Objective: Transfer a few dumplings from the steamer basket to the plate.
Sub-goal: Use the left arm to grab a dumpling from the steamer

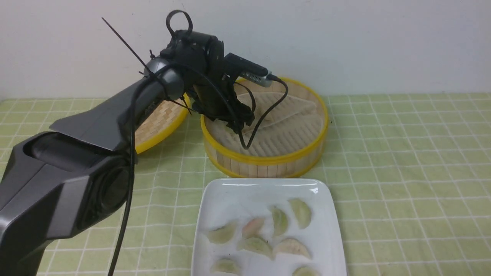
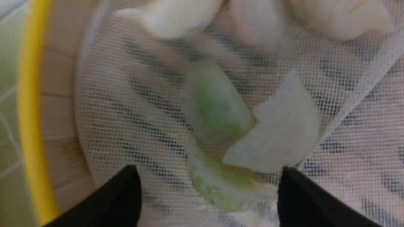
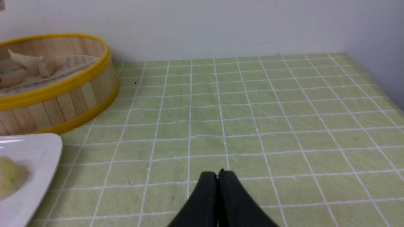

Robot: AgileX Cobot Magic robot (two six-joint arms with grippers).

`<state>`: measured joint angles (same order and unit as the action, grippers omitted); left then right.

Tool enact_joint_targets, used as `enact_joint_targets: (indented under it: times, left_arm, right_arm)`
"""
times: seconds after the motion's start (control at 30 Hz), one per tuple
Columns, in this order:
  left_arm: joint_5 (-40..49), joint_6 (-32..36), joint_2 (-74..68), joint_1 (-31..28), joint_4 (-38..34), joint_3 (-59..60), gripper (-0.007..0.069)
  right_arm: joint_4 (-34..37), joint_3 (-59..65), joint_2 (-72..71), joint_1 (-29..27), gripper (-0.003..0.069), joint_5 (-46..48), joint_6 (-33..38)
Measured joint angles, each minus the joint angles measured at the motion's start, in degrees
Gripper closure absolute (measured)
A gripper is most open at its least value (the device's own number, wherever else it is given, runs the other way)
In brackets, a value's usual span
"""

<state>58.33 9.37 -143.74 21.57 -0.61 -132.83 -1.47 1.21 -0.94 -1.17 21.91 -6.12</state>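
Observation:
The steamer basket stands behind the white plate, which holds several dumplings. My left gripper reaches down into the basket's left side. In the left wrist view the left gripper is open, its black fingertips wide apart just above the mesh liner. A pale green dumpling lies between them, touching neither. A whitish dumpling and another green one lie just beyond it. My right gripper is shut and empty over the tablecloth, right of the plate and the basket.
The shallow woven lid leans to the left of the basket, partly behind my left arm. More white dumplings lie farther in on the liner. A wall runs behind the table, and the green checked cloth stretches away to the right.

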Motion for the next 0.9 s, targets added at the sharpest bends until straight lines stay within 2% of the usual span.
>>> enact_joint_targets:
  times: [0.1, 0.17, 0.33, 0.67, 0.8, 0.9]
  left_arm:
    - [-0.35, 0.00, -0.76, 0.24, 0.00, -0.28, 0.0083]
    - [-0.19, 0.00, -0.88, 0.28, 0.00, -0.33, 0.0125]
    - [1.13, -0.19, -0.88, 0.28, 0.13, -0.48, 0.0327]
    - [11.57, -0.24, -1.50, 0.70, 0.62, -9.61, 0.0331]
    - [12.35, -0.18, -0.72, 1.34, -0.39, -16.70, 0.0331]
    - [12.55, -0.38, 2.18, 1.60, -3.15, -16.62, 0.0331]
  right_arm:
    - [0.00, 0.00, 0.00, 0.00, 0.0673, 0.00, 0.00]
    - [0.00, 0.00, 0.00, 0.00, 0.0673, 0.00, 0.00]
    - [0.00, 0.00, 0.00, 0.00, 0.0673, 0.00, 0.00]
    - [0.00, 0.00, 0.00, 0.00, 0.0673, 0.00, 0.00]
    - [0.00, 0.00, 0.00, 0.00, 0.0673, 0.00, 0.00]
    - [0.00, 0.00, 0.00, 0.00, 0.0673, 0.00, 0.00]
